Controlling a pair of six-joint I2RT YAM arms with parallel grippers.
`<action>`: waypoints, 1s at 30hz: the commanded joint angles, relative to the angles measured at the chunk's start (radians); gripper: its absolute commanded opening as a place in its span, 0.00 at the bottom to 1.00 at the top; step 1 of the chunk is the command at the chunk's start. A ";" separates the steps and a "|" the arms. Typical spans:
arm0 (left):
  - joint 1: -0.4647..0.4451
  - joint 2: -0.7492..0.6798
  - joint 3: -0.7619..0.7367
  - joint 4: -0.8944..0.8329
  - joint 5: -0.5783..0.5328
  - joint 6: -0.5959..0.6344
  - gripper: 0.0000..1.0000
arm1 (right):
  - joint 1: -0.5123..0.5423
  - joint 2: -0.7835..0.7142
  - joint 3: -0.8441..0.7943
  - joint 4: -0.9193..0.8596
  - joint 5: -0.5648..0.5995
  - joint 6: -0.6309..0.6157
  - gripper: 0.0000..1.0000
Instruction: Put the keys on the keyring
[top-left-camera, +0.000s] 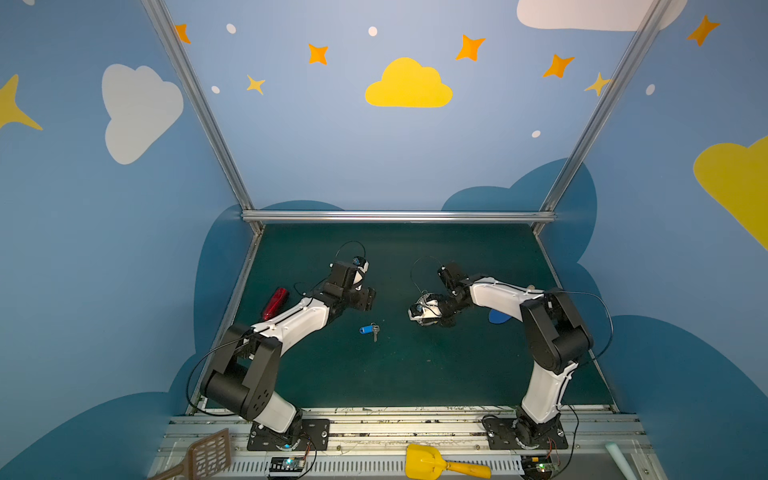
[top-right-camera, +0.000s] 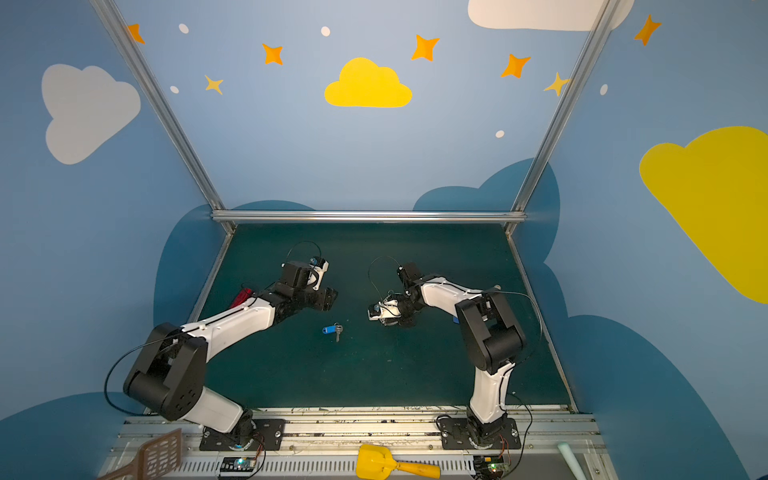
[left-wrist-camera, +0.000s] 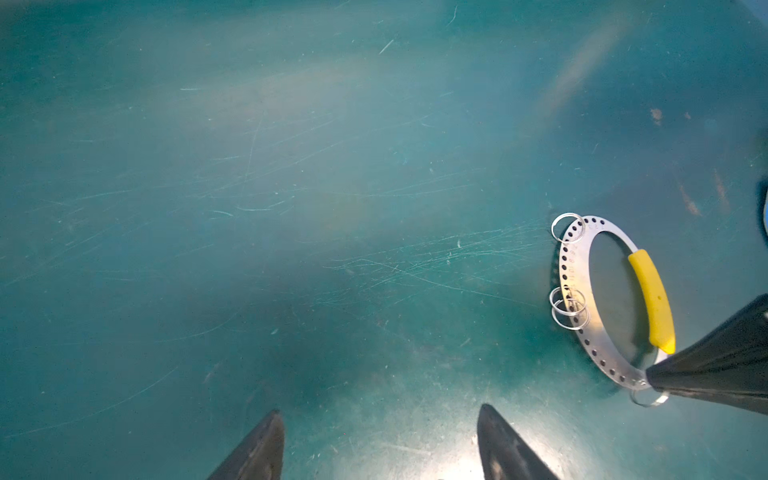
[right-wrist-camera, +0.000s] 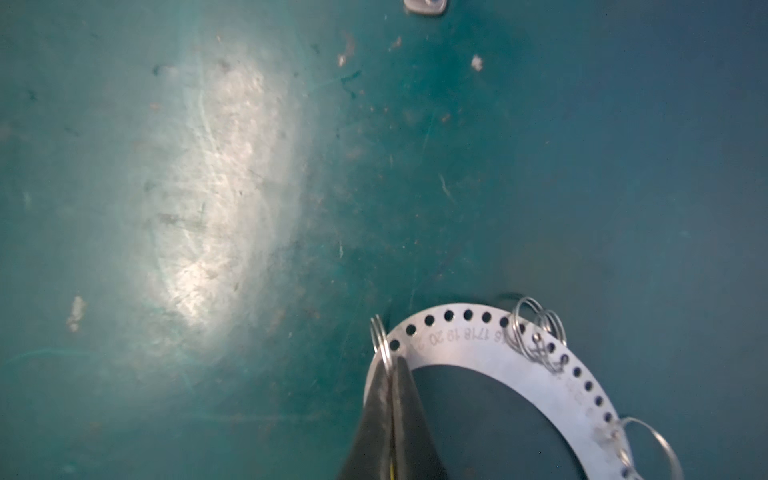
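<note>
One flat, perforated metal keyring (right-wrist-camera: 457, 343)

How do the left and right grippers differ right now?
The left gripper is open; the right gripper is shut. The left gripper holds nothing, over bare mat; the right gripper pinches the keyring at its holed rim. Shared: both have black tapered fingers, and neither touches the keys, which lie on the mat.
</note>
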 joint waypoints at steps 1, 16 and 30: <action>-0.007 -0.016 0.028 -0.014 0.014 0.000 0.72 | 0.000 -0.070 -0.015 -0.001 -0.055 -0.005 0.00; -0.070 -0.136 -0.016 0.143 0.351 0.163 0.44 | -0.064 -0.263 -0.012 0.157 -0.320 0.247 0.00; -0.153 -0.256 -0.028 0.128 0.438 0.396 0.28 | -0.091 -0.343 -0.041 0.388 -0.610 0.528 0.00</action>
